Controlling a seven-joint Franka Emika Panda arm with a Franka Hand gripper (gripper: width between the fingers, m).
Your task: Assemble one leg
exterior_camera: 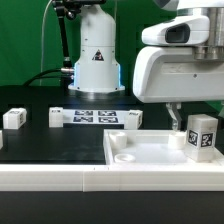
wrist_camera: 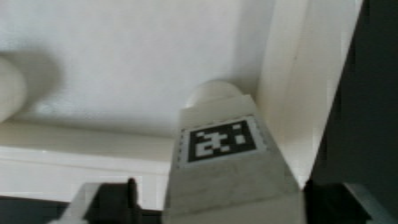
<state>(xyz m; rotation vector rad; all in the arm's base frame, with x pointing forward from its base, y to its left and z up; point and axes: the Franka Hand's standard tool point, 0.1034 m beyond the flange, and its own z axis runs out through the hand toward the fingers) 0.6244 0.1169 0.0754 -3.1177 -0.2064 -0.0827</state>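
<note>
My gripper (exterior_camera: 186, 122) is closing on a leg (exterior_camera: 202, 135), a small white post with black-and-white tags, upright over the exterior view's right end of the large flat white panel (exterior_camera: 150, 152). Whether the leg touches the panel I cannot tell. In the wrist view the leg (wrist_camera: 222, 150) fills the space between my two dark fingers (wrist_camera: 111, 203), with a tag facing the camera and the panel (wrist_camera: 107, 115) beyond it. My gripper (wrist_camera: 228, 205) closes in on the leg from both sides. A round corner socket (exterior_camera: 176, 140) lies close beside the leg.
A second small white tagged leg (exterior_camera: 14, 118) stands at the exterior view's left on the black table. The marker board (exterior_camera: 95, 117) lies behind the panel. The arm's white base (exterior_camera: 97, 55) stands at the back. Another socket (exterior_camera: 123, 156) shows at the panel's left end.
</note>
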